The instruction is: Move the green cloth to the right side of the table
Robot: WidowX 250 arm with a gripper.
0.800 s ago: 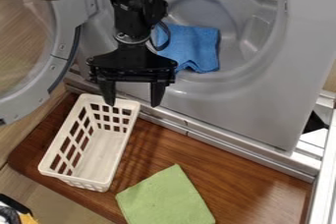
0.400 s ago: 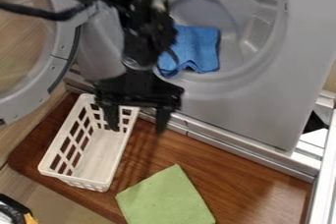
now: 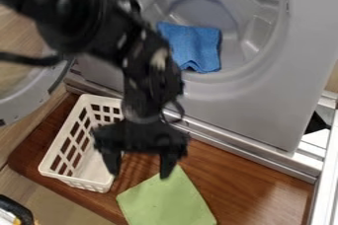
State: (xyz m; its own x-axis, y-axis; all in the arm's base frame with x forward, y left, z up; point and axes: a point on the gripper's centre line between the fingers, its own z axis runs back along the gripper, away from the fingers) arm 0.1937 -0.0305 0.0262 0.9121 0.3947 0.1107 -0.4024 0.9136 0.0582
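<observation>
Basket (image 3: pixel 74 178): lattice-walled, right rim partly hidden
Tool (image 3: pixel 140 167): released, fingers parted, crossing the basket's right rim in view
Green cloth (image 3: pixel 165 202): flat, on wood-grained worktop (image 3: pixel 231 179) right of basket, lower edge cut off

– For the cloth (image 3: pixel 165 202) near the front, which colour, please?
– Light green, rather even.
– And on the table (image 3: pixel 231 189)?
– Reddish brown, with the darker lines of wood grain.
– For the basket (image 3: pixel 100 186)?
– Creamy white, with a regular grid pattern.
– For the towel (image 3: pixel 198 49) and the drum housing (image 3: pixel 264 108)?
– Strong blue for the first, silvery grey for the second.
– And for the gripper (image 3: pixel 139 173)?
– Black.
</observation>
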